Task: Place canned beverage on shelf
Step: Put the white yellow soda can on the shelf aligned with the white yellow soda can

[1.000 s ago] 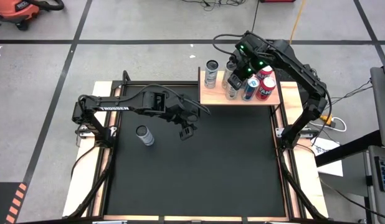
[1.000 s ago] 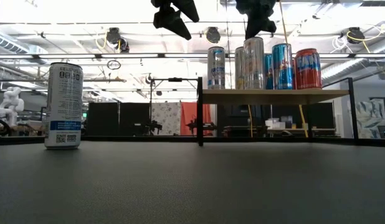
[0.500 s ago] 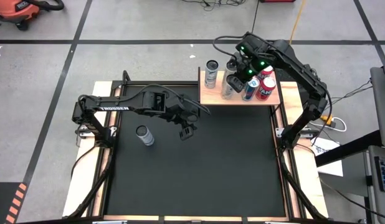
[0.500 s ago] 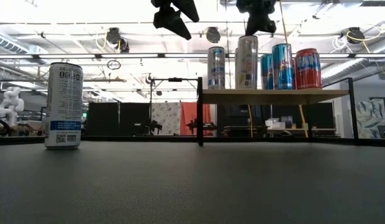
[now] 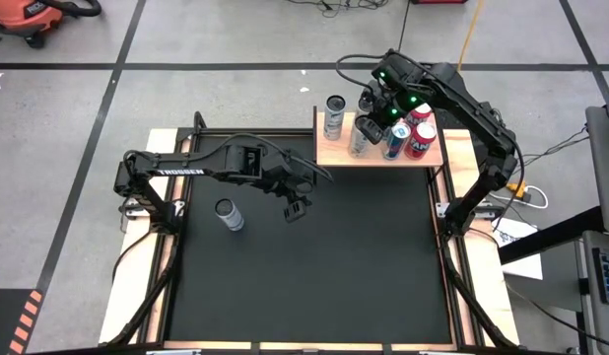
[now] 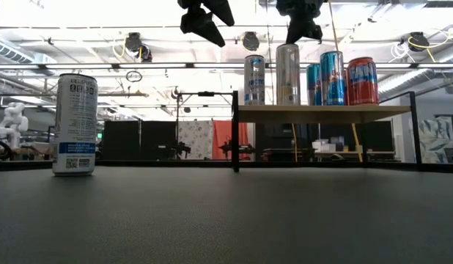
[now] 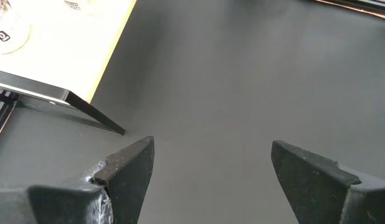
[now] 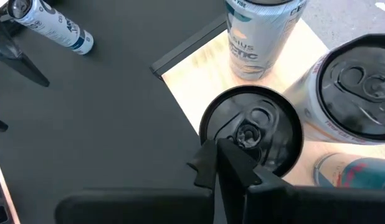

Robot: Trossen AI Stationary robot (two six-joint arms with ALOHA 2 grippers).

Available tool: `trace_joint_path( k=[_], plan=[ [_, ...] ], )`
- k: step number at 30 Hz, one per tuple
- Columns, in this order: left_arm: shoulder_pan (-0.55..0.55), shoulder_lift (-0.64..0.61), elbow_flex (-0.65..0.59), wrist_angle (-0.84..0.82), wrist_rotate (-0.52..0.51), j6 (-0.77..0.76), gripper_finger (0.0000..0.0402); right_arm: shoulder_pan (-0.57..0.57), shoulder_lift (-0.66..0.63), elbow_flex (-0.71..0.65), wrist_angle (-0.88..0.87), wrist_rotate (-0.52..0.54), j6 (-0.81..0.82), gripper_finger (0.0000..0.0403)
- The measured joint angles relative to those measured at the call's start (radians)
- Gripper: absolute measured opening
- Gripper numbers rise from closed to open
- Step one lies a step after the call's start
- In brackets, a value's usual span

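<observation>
The worktop (image 5: 304,286) is covered by a black mat, and the wooden shelf (image 5: 329,153) stands at its far edge toward the right. Several cans stand upright on the shelf: a white one (image 5: 333,115) at the left end, a silver can (image 6: 288,73) next to it, then two blue cans (image 6: 331,77) and two red cans (image 6: 362,81) toward the right end. The right arm reaches over the shelf, and its claw (image 8: 233,163) hangs pinched fully together at the silver can's dark lid (image 8: 251,130), its tips close over the pull tab; in the low view the claw's tip meets the can top, but it holds nothing. The left arm stretches across the mat's far-left part, its claw (image 7: 211,162) spread wide and empty above bare mat, near the shelf's front-left leg (image 7: 96,115). One more white can (image 5: 227,214) stands upright alone on the mat at the left, well apart from the shelf and near the left arm.
</observation>
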Motion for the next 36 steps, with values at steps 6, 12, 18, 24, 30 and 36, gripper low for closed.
trace_joint_path(
  k=[6,12,18,24,30,36],
  plan=[
    [0.0,0.0,0.0,0.0,0.0,0.0,0.0322,0.0,0.002,0.029,0.004,0.0,0.027,0.0],
    [0.0,0.0,0.0,0.0,0.0,0.0,0.0322,0.004,0.001,0.131,0.01,-0.002,0.027,0.0],
    [0.0,0.0,0.0,0.005,-0.008,0.0,0.0322,0.023,0.01,0.138,0.065,-0.008,0.018,0.0],
    [0.0,0.0,0.0,0.005,-0.008,-0.006,0.0322,0.013,0.066,0.138,0.074,-0.006,-0.004,0.0],
    [0.0,0.0,0.0,0.003,-0.008,-0.007,0.0322,0.004,0.103,0.138,0.074,-0.006,-0.026,0.0],
    [0.0,0.0,0.0,0.003,-0.008,-0.007,0.0322,-0.024,0.123,0.138,0.049,-0.003,-0.026,0.0]
  ],
)
